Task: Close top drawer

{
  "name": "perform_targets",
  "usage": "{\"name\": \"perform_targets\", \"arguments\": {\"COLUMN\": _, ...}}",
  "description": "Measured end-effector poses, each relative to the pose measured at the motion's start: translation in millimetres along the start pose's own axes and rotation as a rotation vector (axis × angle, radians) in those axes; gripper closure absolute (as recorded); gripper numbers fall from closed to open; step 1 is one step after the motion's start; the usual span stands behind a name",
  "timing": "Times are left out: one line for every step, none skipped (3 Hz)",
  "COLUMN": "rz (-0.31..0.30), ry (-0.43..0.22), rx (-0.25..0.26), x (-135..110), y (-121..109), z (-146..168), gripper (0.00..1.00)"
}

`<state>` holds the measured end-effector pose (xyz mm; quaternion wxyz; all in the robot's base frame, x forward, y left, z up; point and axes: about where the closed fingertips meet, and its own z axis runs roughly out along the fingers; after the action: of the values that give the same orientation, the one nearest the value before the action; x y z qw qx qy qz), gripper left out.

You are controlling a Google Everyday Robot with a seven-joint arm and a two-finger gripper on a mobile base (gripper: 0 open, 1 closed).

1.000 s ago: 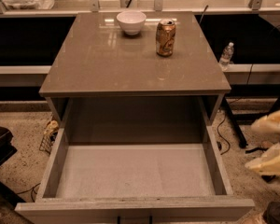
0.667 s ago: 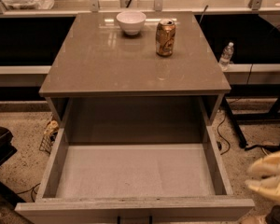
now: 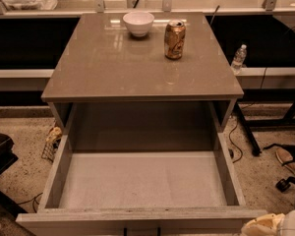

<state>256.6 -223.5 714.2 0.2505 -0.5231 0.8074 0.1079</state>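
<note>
Gripper [image 3: 278, 226] lower at bottom-right, one top drawer [image 3: 142, 181] open

One top drawer [image 3: 142, 181], one bowl [image 3: 138, 23], one can [image 3: 174, 39], one bottle [image 3: 239, 59], one gripper [image 3: 278, 226] at lower right.

The gripper [image 3: 278, 225] moved down along the right edge of the view. A second before, it had hung beside the right side wall of the top drawer [image 3: 229, 173], out over the floor [image 3: 259, 168]. A moment later it had sunk level with the drawer's front corner. By the latest moment it had dropped into the bottom right corner, just beside the right end of the drawer's front, and only its pale upper part showed above the lower edge.
</note>
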Motion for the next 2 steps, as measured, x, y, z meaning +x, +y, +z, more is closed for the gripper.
{"name": "perform_targets", "arguments": {"rz": 0.0, "ry": -0.001, "rx": -0.002, "x": 0, "y": 0, "z": 1, "gripper": 1.0}}
{"name": "perform_targets", "arguments": {"rz": -0.002, "ry": -0.051, "rx": -0.072, "x": -8, "y": -2, "z": 48, "gripper": 1.0}}
